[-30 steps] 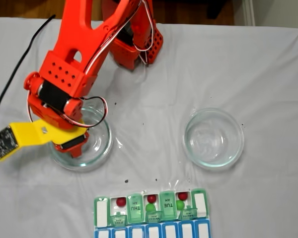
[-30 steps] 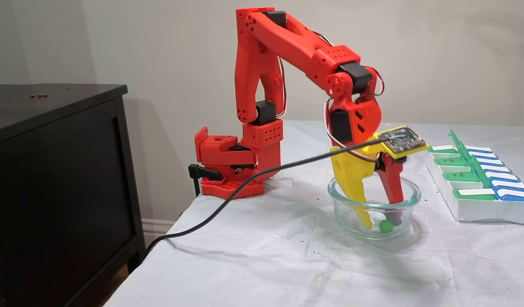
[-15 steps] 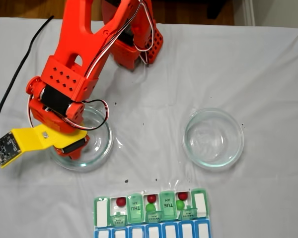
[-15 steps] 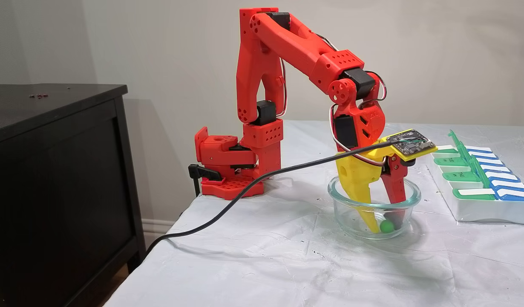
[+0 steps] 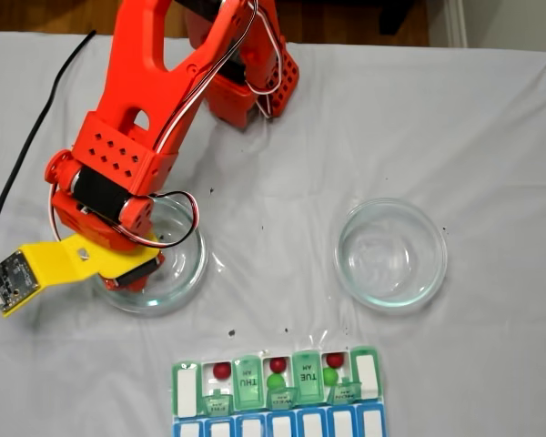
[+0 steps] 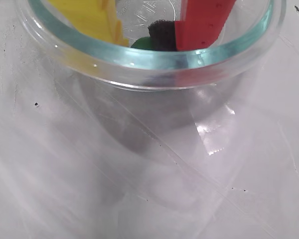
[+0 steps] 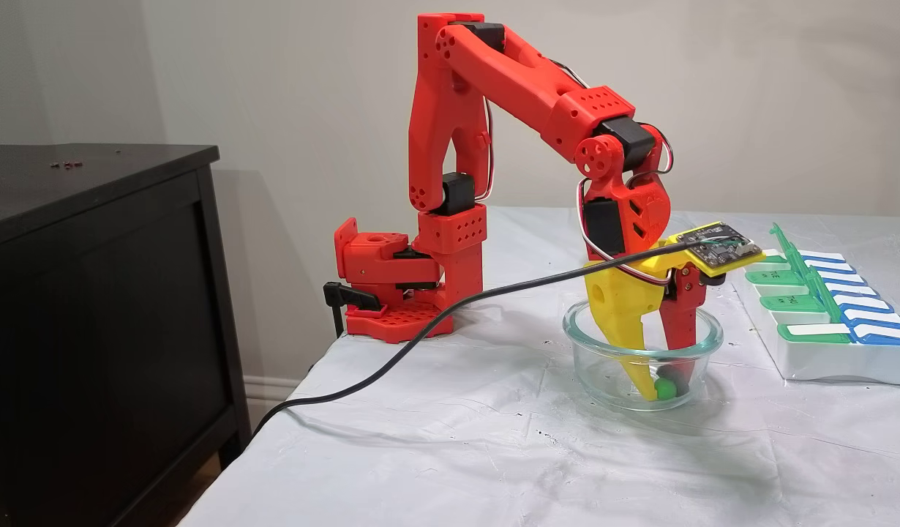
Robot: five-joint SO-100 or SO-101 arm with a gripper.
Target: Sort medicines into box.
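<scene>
Lids marked THU and TUE stand on the pill box point(image 5: 277, 390) at the worktop's point(image 5: 491, 137) near edge — five balls already inside. The gripper point(image 7: 666, 388), narrower than a second ago, brackets the last green ball point(image 7: 665, 389) in the glass dish point(image 7: 589, 366).

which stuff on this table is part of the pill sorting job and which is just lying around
Part of the job:
green ball between the claw fingers
glass dish holding it
pill organizer
red and green balls already in it

Just lying about:
second glass dish
black cabinet
black specks on the tablecloth
</scene>
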